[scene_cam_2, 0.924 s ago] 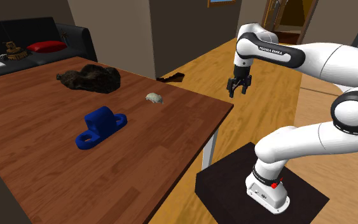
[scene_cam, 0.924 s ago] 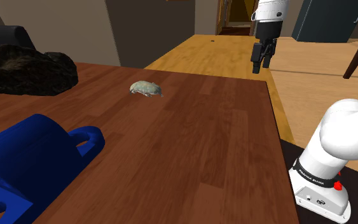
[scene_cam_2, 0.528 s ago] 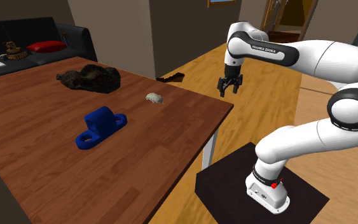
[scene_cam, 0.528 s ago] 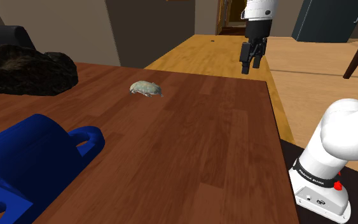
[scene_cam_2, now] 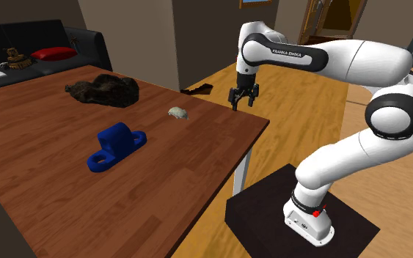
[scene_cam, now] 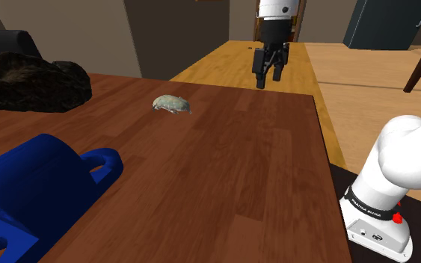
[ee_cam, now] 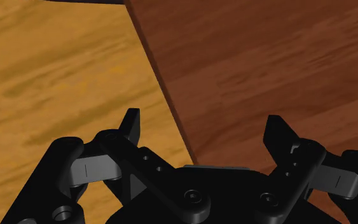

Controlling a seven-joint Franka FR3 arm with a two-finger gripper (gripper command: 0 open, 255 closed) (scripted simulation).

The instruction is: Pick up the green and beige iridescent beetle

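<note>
Surface: one dark brown wood-grain surface (scene_cam: 223, 172) carries everything I am working with; a lighter plank floor (ee_cam: 56, 63) lies beyond its edge.
Arm: one white arm (scene_cam_2: 322, 59) arches from its stand out to the surface's far corner.
Dark heap: one black, lumpy mass (scene_cam: 29, 82) sits at the shoulder view's left, well apart from the arm.
Blue piece: one blue moulded object (scene_cam: 29, 190) with looped ends lies nearest the shoulder camera.
Gripper: one black gripper (ee_cam: 204, 121), fingers spread wide with nothing between them, hangs above the surface's edge, floor under one finger and wood under the other.
Beetle: one small, pale greenish-beige dome, the beetle (scene_cam: 172, 104), rests on the surface between the dark heap and the gripper, touching neither.
Handling: I judge it light, stiff and smooth-shelled, so likely to slip. I would straddle its narrower width and close low on its flanks, near the wood, not on the rounded top.
Count: one surface, one arm, one heap, one blue piece, one gripper, one beetle.
</note>
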